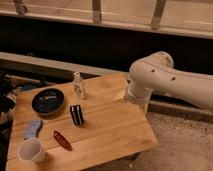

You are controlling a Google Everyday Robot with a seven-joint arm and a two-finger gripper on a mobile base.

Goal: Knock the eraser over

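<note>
The biggest risk comes from the white arm [165,75]. Its bulky rounded joints hang over the far right corner of the worktop [115,132], and a wide sweep towards the middle could, I judge, clip more than the target. The gripper [129,96] sits at the arm's lower end by that far right edge, largely masked by the wrist. Its jaws are spread wide and hold nothing.

The clear bottle [79,86] stands just behind the eraser [76,114]. It looks tall, narrow and light, so a push coming from behind would likely topple it first. The eraser stands upright near the centre of the worktop, in front of the bottle and to the right of the bowl [48,101]. A push low on its body may slide it across the smooth wood rather than tip it.

The worktop is pale planked wood with visible seams. The bowl is dark, round and shallow. The cup [31,149] is pale and looks like paper. The blue-grey pad [33,128] looks soft. The eraser is a small black block with white stripes. The dark red piece [62,140] lies flat and oblong.
</note>
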